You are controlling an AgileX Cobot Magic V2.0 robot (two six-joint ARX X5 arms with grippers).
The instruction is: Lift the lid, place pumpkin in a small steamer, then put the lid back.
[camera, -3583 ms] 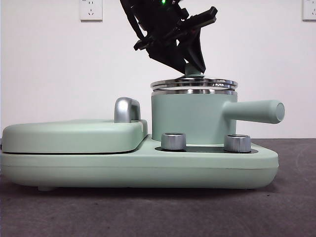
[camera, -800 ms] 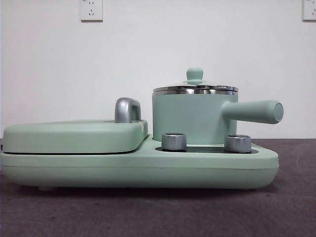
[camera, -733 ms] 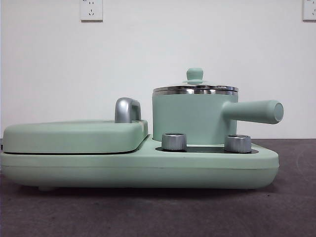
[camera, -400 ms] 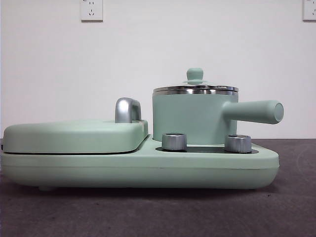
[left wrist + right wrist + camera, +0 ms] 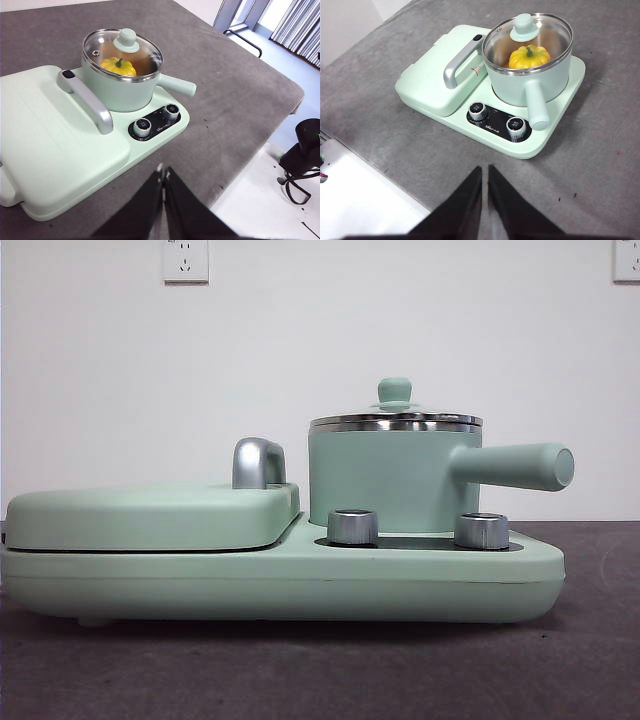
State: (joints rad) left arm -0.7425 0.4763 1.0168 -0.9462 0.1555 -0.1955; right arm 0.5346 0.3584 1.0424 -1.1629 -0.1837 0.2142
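The small steamer [image 5: 385,480] stands on the right half of the mint-green cooker base [image 5: 300,585], its long handle pointing right. The lid [image 5: 395,421] sits flat on the steamer's steel rim, knob up. Through the lid's glass [image 5: 145,50] both wrist views show the pumpkin [image 5: 118,67] [image 5: 529,57] lying inside the pot. My left gripper [image 5: 164,171] is shut and empty, high above the table's near side and far from the pot. My right gripper [image 5: 485,170] is also shut and empty, well back from the cooker. Neither arm appears in the front view.
A wide flat griddle cover [image 5: 150,515] with a chrome handle [image 5: 257,462] fills the cooker's left half. Two steel dials [image 5: 352,526] [image 5: 481,530] sit in front of the pot. The grey table's edge [image 5: 260,145] drops off near the left arm.
The gripper that held the lid's knob 3.7 s ago has let go and left the front view, and the lid rests level on the pot. Nothing in the front view has moved in the last second.
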